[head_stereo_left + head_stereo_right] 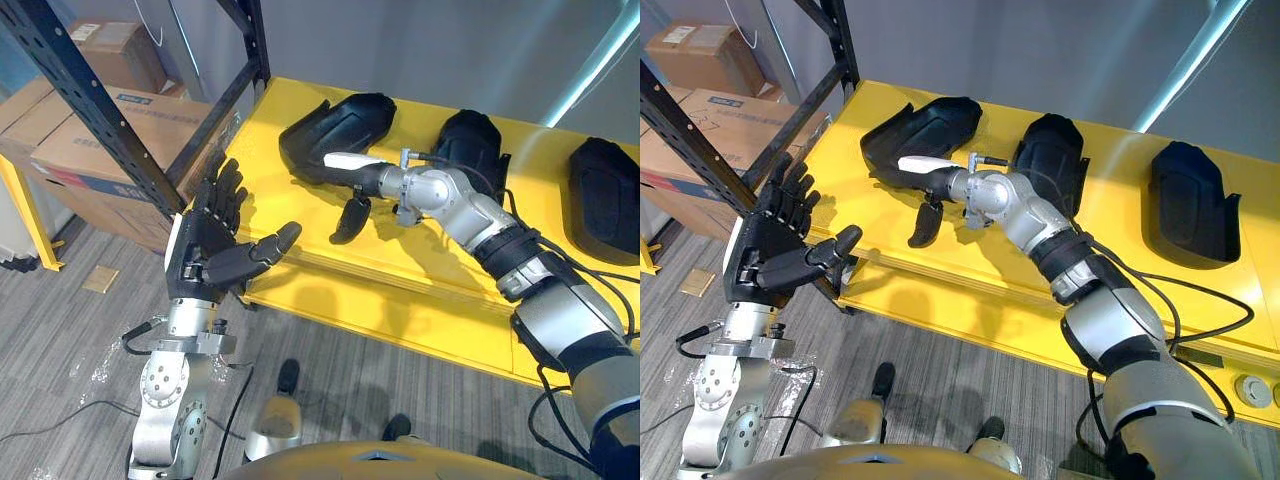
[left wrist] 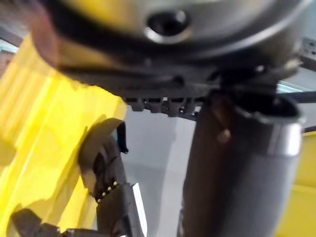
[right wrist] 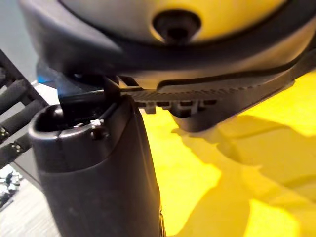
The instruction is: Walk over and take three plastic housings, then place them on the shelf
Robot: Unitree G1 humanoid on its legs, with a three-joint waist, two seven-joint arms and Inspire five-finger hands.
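Three black plastic housings lie on the yellow table: the left one, the middle one and the right one. My right hand reaches across to the near edge of the left housing and rests against it. Its thumb hangs down over the table, away from the housing, gripping nothing. My left hand is held up by the table's left front corner, palm showing, fingers spread and empty. The left wrist view looks past the left thumb to the left housing.
A black metal rack post slants down just left of my left hand, close to the table's corner. Cardboard boxes are stacked behind it. A small cardboard scrap lies on the grey floor.
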